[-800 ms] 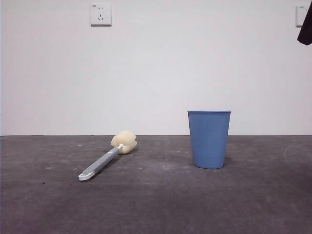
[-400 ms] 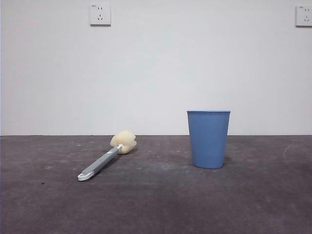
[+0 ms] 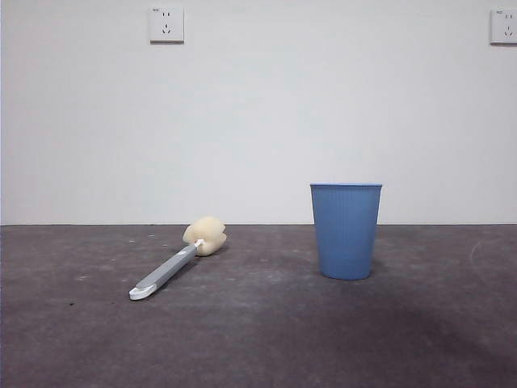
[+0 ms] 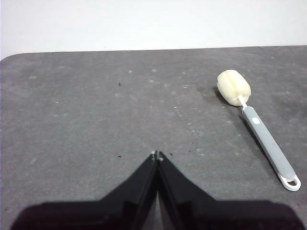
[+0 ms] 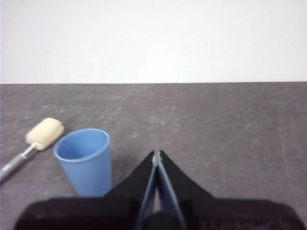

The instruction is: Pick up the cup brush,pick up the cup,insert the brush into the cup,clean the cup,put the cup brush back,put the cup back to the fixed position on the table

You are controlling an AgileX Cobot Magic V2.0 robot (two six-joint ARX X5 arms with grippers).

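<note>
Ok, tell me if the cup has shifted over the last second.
No. In the front view the cup stands at the same spot, upright on the table.

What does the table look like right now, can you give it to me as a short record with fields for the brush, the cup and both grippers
cup brush: lying flat on the table, untouched, sponge head toward the wall
cup: blue ribbed tumbler, upright, apart from the brush, nothing visible inside
left gripper: shut, holding nothing, over bare table away from the brush
right gripper: shut, holding nothing, near the cup but clear of it
wall sockets: two, high on the white wall
</note>
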